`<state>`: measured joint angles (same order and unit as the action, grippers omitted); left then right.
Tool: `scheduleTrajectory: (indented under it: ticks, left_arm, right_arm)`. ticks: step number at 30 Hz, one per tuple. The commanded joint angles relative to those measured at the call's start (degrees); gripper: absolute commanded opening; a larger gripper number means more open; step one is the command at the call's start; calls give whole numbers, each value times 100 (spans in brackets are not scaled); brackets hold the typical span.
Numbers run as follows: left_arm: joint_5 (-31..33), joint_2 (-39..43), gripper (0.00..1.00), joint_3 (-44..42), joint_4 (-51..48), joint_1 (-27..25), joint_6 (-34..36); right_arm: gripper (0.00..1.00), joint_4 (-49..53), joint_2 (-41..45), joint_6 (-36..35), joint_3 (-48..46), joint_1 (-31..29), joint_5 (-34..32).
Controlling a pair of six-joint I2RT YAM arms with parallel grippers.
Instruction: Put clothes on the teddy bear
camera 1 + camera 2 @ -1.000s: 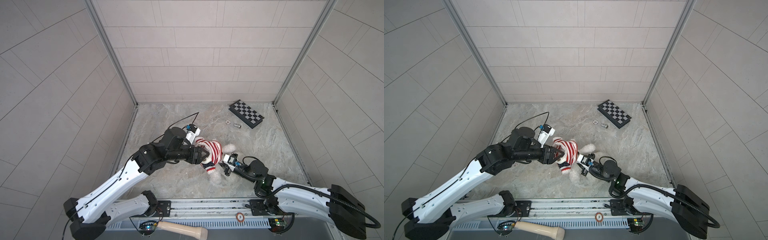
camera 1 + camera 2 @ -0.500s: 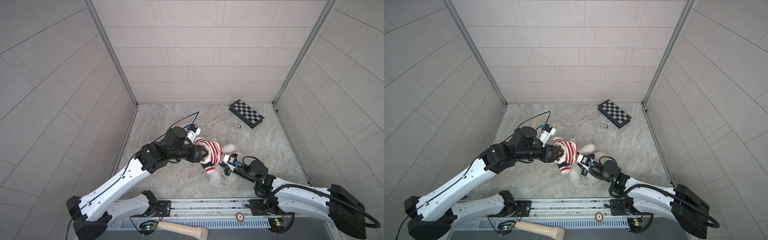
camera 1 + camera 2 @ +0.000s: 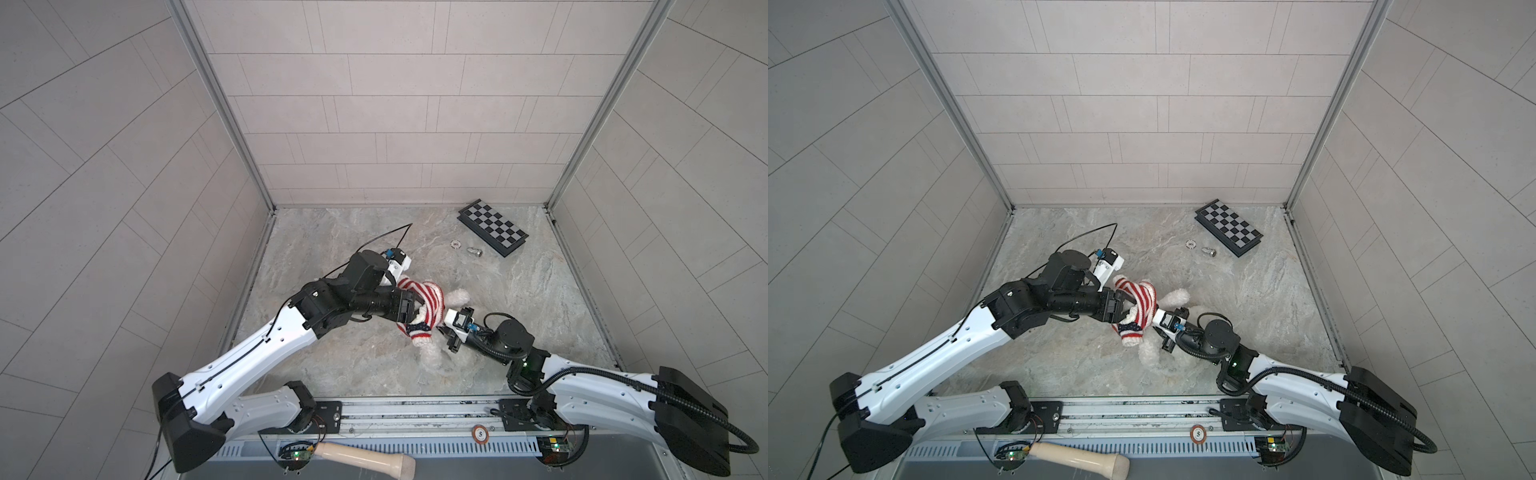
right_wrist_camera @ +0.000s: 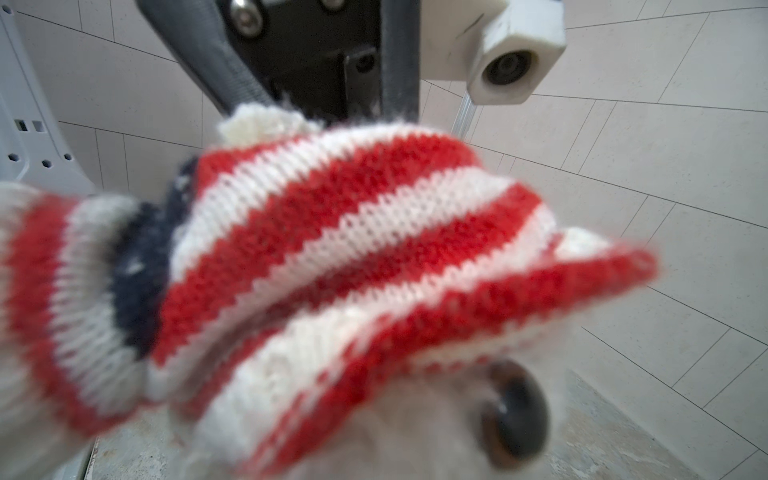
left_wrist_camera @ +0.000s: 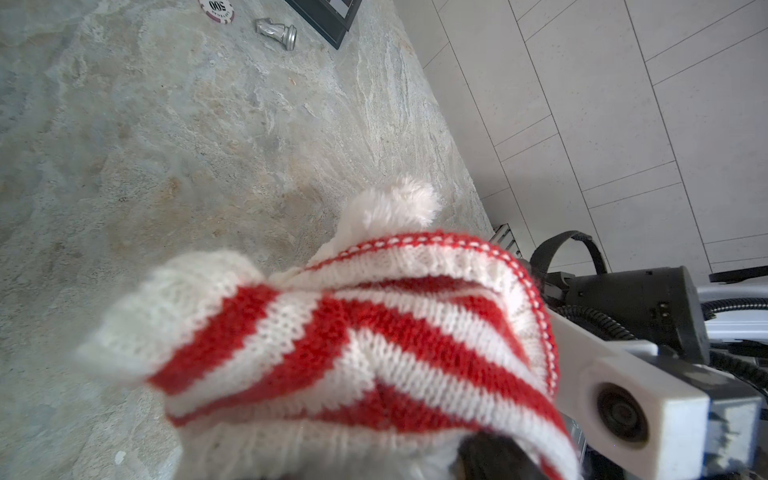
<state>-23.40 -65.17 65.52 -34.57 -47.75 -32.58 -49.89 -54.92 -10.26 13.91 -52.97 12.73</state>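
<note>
The white teddy bear (image 3: 457, 297) lies mid-floor with a red-and-white striped sweater (image 3: 428, 299) bunched over its upper part; one navy-cuffed sleeve hangs toward the front. My left gripper (image 3: 415, 311) reaches into the sweater from the left. In the right wrist view its grey fingers (image 4: 399, 75) stand wide apart and vanish behind the knit (image 4: 332, 228). My right gripper (image 3: 444, 332) presses in from the right at the bear's head. Fur and the hem hide its jaws there, with the bear's eye (image 4: 515, 415) close by. The left wrist view shows sweater (image 5: 332, 332) and a furry limb (image 5: 390, 208).
A folded chessboard (image 3: 492, 227) lies at the back right, with a poker chip (image 3: 456, 243) and a silver chess piece (image 3: 473, 251) beside it. A wooden handle (image 3: 365, 457) rests on the front ledge. Tiled walls close in three sides.
My left gripper has nudged slightly rightward into the sweater. The right arm and the bear have stayed where they were.
</note>
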Motion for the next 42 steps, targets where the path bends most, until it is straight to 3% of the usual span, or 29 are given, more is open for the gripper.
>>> scheduleTrajectory:
  ticks: [1, 11, 14, 19, 25, 30, 42]
  left_arm:
    - [-112, -109, 69, -22, 216, -91, 94]
    - [-370, -191, 68, -85, 382, -174, 305]
    - [-626, -108, 51, -206, 498, -178, 394]
    - [-663, -64, 43, -233, 415, -174, 522]
    - [-562, -66, 54, -311, 368, -179, 598]
    - [-553, -8, 35, -320, 342, -180, 712]
    - [-220, 303, 5, -347, 422, -174, 891]
  right_arm:
    - [0, -627, 31, -63, 188, -51, 277]
    - [0, -646, 113, -13, 182, -68, 342]
    - [0, -612, 146, -19, 182, -70, 348]
    - [0, -572, 140, -37, 209, -70, 353]
    - [0, -520, 142, -46, 252, -66, 368]
    - [0, -487, 145, -44, 270, -67, 333]
    - [0, -408, 143, -42, 353, -64, 233]
